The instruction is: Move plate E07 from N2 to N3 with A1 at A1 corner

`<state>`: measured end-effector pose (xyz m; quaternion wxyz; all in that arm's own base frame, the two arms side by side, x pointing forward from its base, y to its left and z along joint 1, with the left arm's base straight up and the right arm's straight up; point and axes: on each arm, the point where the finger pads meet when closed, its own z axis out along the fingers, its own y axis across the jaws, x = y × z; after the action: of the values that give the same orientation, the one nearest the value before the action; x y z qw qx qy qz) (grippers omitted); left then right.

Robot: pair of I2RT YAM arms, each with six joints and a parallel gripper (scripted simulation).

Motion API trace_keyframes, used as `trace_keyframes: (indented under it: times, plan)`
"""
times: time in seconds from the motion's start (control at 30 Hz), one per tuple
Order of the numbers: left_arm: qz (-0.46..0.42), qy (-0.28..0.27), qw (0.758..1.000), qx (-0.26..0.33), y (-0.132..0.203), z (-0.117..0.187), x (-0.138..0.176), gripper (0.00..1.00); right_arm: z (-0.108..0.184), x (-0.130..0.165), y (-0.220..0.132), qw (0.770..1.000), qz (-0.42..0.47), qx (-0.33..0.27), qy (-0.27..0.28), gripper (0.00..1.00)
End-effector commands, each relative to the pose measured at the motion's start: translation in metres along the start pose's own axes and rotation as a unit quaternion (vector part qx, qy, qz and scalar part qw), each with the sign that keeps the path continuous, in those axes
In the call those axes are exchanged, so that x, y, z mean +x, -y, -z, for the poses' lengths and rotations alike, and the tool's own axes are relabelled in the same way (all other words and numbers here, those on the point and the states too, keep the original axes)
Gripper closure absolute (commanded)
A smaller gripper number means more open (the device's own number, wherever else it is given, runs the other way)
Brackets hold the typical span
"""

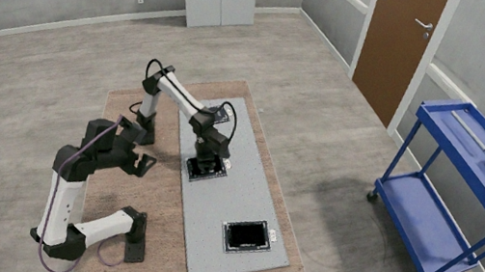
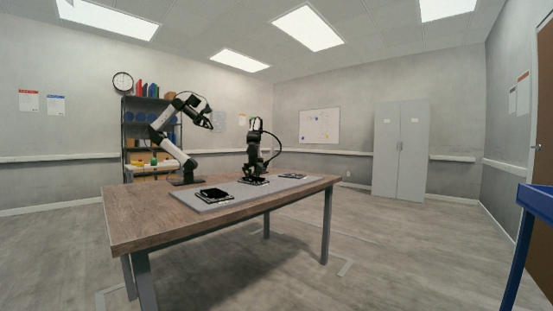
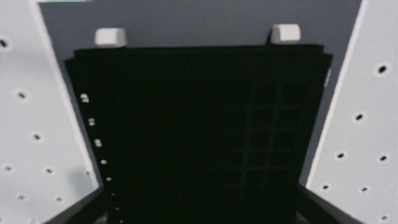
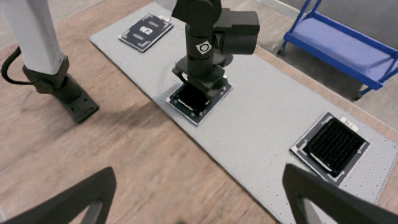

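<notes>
With the left gripper (image 1: 205, 165) (image 2: 254, 174) (image 3: 200, 188) (image 4: 199, 92) right over dark framed nest N3 (image 1: 207, 178) (image 2: 254, 184) (image 3: 200, 22) (image 4: 196, 120), black rectangular plate E07 (image 1: 219, 167) (image 3: 200, 125) (image 4: 192, 98) is down there between its fingers, spread wide and gripping! Two pale locator blocks (image 3: 110, 37) stand along one edge; whether it's fully seated, can't tell. On one side of N3, bare nest N2 (image 1: 222, 116) (image 2: 292, 175) (image 4: 145, 33); on the other, black plate E01 (image 1: 247, 235) (image 2: 213, 193) (image 4: 335, 146) sits on nest N1 (image 1: 249, 250) (image 4: 315, 168). Beneath them all, a grey perforated deck (image 1: 238, 194) (image 2: 189, 206) (image 3: 370, 150) (image 4: 240, 145) on the brown wooden table (image 1: 130, 196) (image 2: 143, 212) (image 4: 150, 165); a blue two-tier cart (image 1: 461, 172) (image 2: 536, 200) (image 4: 340, 47) stands well apart from N3, across the floor. The left wrist points straight down, while the right gripper (image 1: 146, 166) (image 2: 209, 123) (image 4: 199, 173) hangs high beside N3, wide open, holding nothing!
</notes>
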<state>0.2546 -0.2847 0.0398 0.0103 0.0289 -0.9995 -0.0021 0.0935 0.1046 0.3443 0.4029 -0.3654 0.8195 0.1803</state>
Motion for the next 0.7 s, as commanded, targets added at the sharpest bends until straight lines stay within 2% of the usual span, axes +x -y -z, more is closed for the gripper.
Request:
trace_keyframes:
  times: [0.0, 0.37, 0.47, 0.67]
  plan:
    - [-0.007, 0.003, 1.000, 0.004, 0.005, -0.015, 0.001, 0.19, 0.001, -0.005, 0.000, 1.000, 0.001, -0.001, 0.000, 0.00]
    - [-0.003, -0.004, 1.000, -0.004, -0.001, -0.025, 0.003, 0.19, 0.001, -0.005, 0.000, 1.000, -0.004, -0.002, 0.001, 0.00]
    - [-0.004, 0.000, 1.000, 0.002, 0.006, -0.009, -0.002, 0.19, 0.001, -0.006, 0.000, 1.000, 0.000, -0.002, 0.003, 0.00]
    - [-0.004, 0.002, 1.000, 0.001, 0.006, -0.007, -0.003, 0.19, 0.001, -0.005, 0.000, 1.000, 0.000, -0.004, 0.001, 0.00]
